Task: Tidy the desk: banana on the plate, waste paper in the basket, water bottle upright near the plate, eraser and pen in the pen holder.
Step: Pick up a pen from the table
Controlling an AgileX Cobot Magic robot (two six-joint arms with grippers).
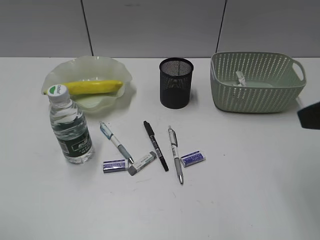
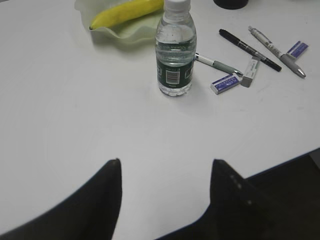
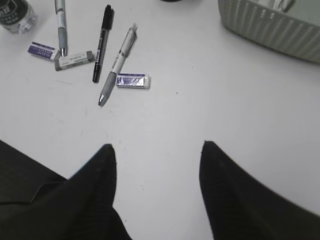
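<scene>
Desk (image 1: 240,200): you see a big white top, and everything sits on it.
Basket (image 1: 255,95): at the back right, with the waste paper (image 1: 241,78) inside.
Plate (image 1: 107,67): at the back left; the banana (image 1: 92,87) lies in it.
Water bottle (image 1: 70,127): it stands up straight, just in front of the plate.
Pen holder (image 1: 176,82): it stands between the plate and the basket.
Pens: you have three lying flat in front of the holder, a blue-white pen (image 1: 116,142), a black pen (image 1: 155,145) and a silver pen (image 1: 175,153).
Erasers: three lie by the pen tips, a left eraser (image 1: 114,165), a grey eraser (image 1: 142,163) and a right eraser (image 1: 193,158).
Left gripper (image 2: 165,167): its fingers are spread wide and hold nothing, above bare desk.
Right gripper (image 3: 157,150): spread wide too, holding nothing.
</scene>
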